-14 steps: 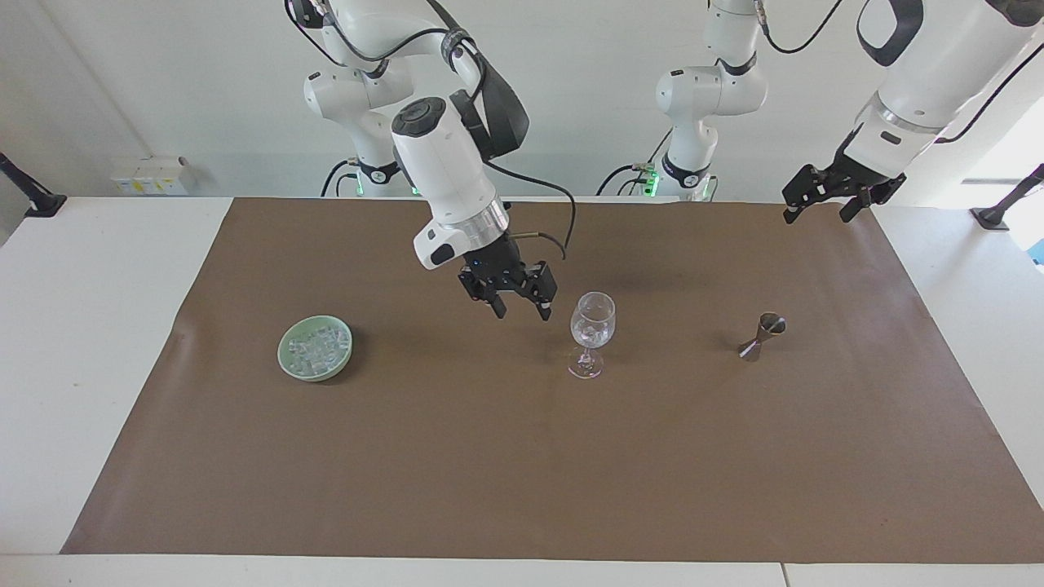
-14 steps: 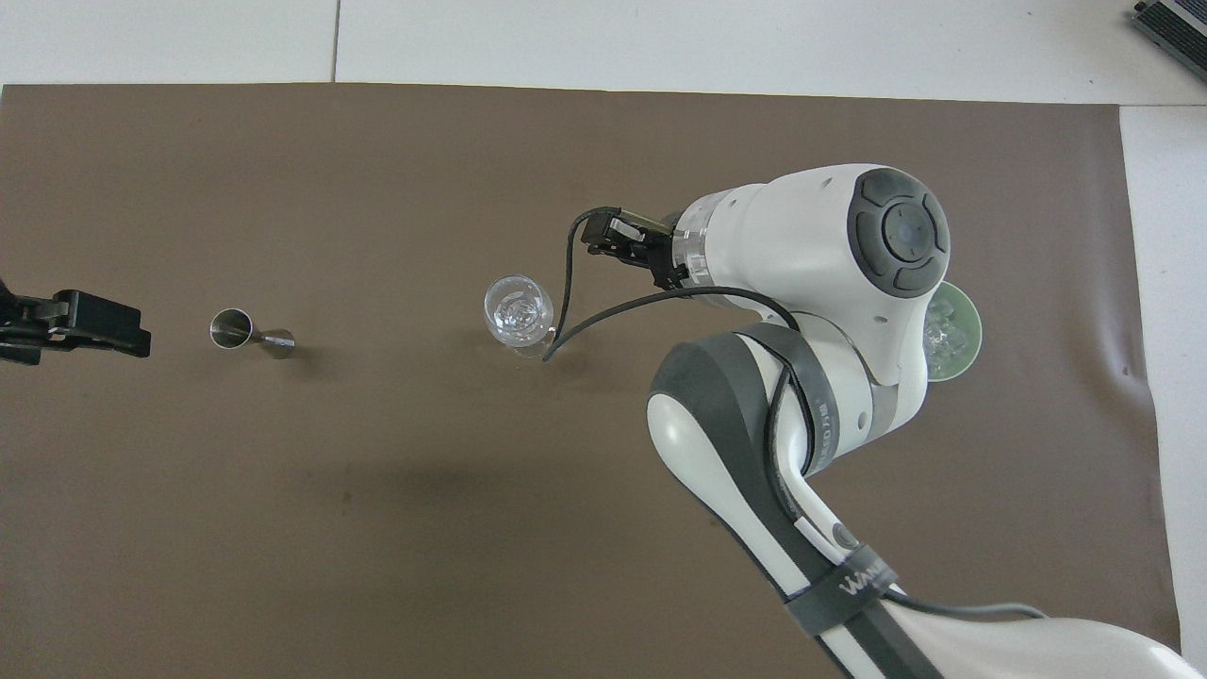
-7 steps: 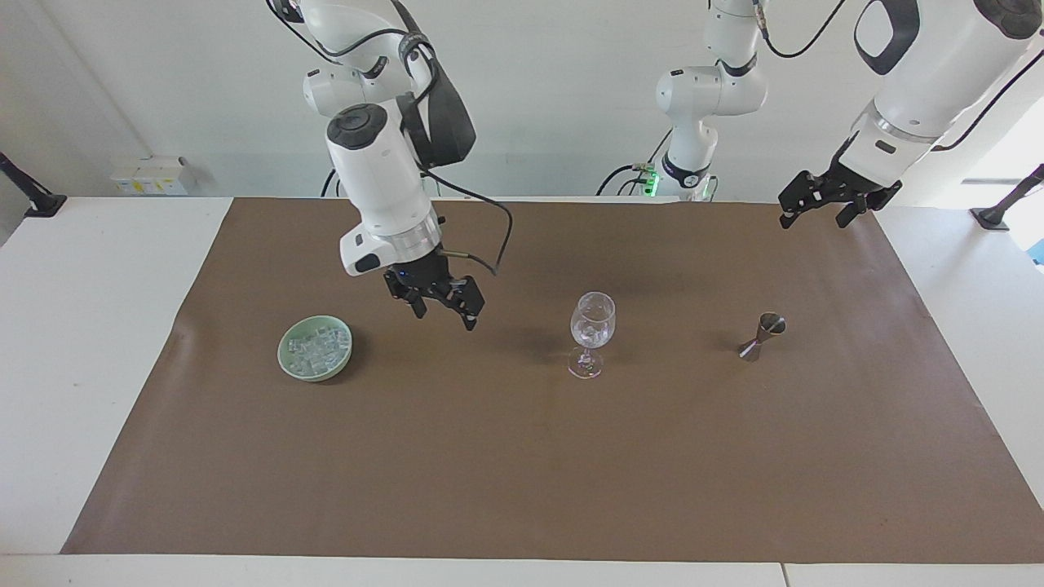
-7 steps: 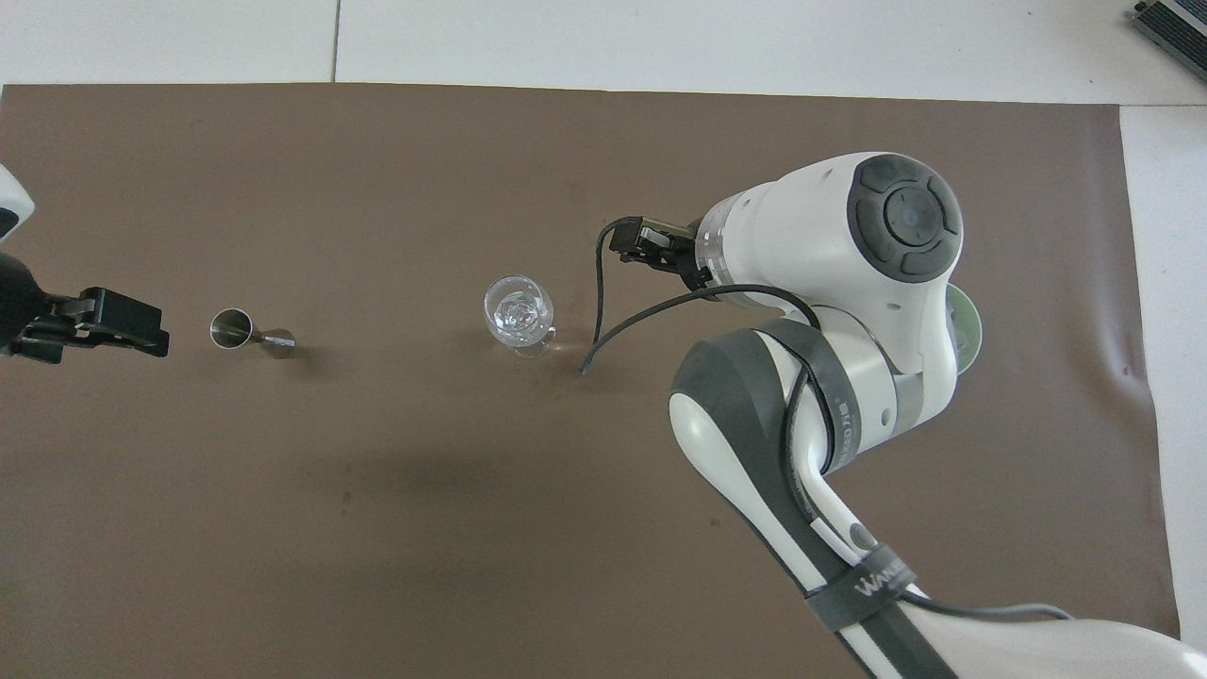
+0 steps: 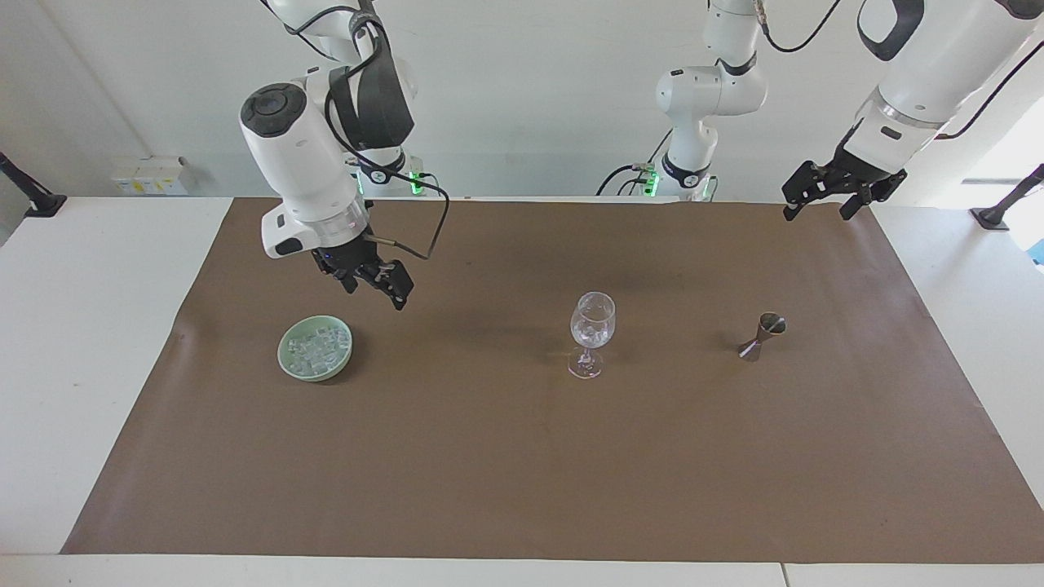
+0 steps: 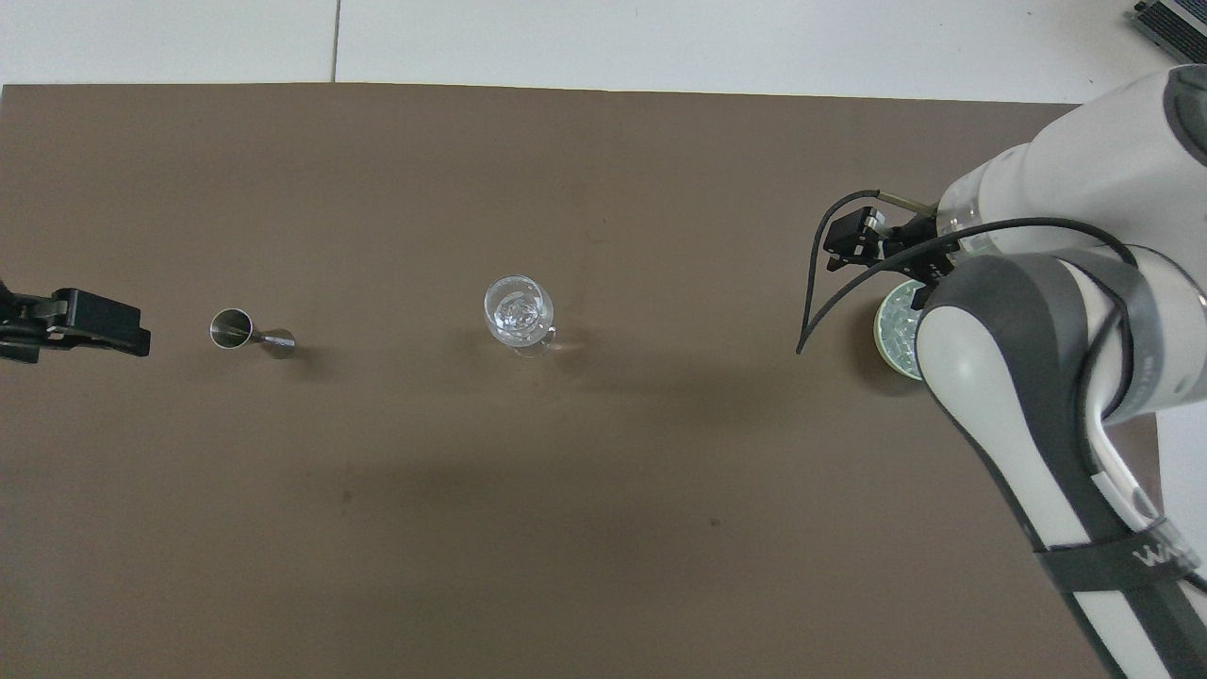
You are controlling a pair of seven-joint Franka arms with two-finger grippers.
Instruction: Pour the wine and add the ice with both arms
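Two end effectors hang above the bench, both empty with fingers apart. Taking the facing view from its left: the green bowl (image 5: 315,348) of ice (image 5: 316,349) sits on the brown mat (image 5: 522,456) toward the right arm's end of the bench. The right end effector (image 5: 375,281) hovers over the mat just beside the bowl. A wine glass (image 5: 591,334) holding some ice stands mid-mat, then a metal jigger (image 5: 760,336). The left end effector (image 5: 824,200) waits high over the mat's end just beyond the jigger.
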